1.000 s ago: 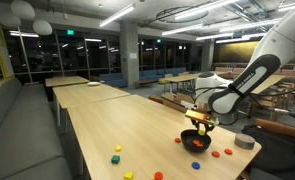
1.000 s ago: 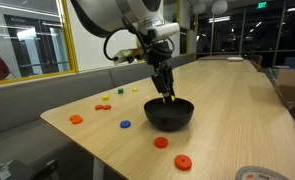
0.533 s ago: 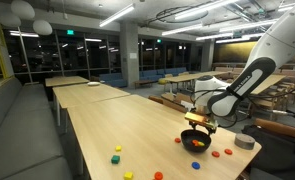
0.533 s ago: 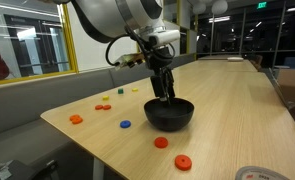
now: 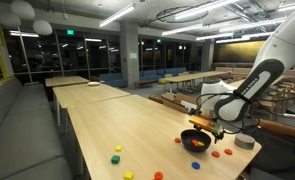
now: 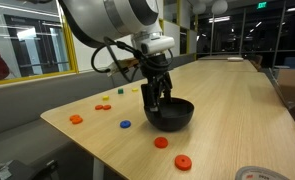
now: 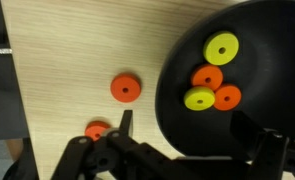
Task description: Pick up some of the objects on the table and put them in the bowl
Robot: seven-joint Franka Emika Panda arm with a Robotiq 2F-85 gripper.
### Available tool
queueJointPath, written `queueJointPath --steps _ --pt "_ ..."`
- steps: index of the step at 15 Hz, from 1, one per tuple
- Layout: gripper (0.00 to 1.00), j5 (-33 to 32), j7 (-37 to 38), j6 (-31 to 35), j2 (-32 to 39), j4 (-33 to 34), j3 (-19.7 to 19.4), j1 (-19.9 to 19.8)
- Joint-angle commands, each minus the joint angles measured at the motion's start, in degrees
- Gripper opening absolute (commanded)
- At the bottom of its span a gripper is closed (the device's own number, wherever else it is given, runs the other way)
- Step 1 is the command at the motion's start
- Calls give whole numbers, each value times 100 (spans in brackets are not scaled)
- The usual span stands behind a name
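Note:
The black bowl (image 7: 242, 80) holds two yellow discs (image 7: 223, 47) and two orange discs (image 7: 207, 77). My gripper (image 7: 187, 135) hangs open and empty over the bowl's near rim, with one finger (image 7: 125, 122) above the bare table (image 7: 77, 50) and the other above the bowl. Two red-orange discs (image 7: 125, 88) lie on the wood beside the bowl. In both exterior views the gripper (image 5: 209, 127) (image 6: 155, 100) stands low at the bowl (image 5: 195, 141) (image 6: 170, 114). More small pieces lie scattered: yellow blocks (image 5: 117, 150), red discs (image 6: 161, 142), an orange disc (image 6: 76, 119).
A grey tape roll (image 5: 245, 142) (image 6: 257, 173) sits near the table's end. A blue disc (image 6: 125, 125) lies next to the bowl. The table edge (image 6: 87, 140) runs close to the scattered pieces. Similar tables (image 5: 72, 80) stand farther back.
The jaws have gone from shut to open over the bowl. The gripper has shifted sideways from the bowl's middle toward its rim.

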Motion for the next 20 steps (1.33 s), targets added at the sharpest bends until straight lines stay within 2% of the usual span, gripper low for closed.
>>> queueJointPath --steps 1,2,11,16,20 --pt "100 202 557 364 -713 -860 62 -100" --pt "100 407 638 273 -418 -446 113 -75" --pt "100 1212 1592 36 -1008 -367 303 -268" --pt "100 1897 1407 293 -834 -367 210 -170" --pt "100 2288 1016 74 -1098 -365 238 -28"
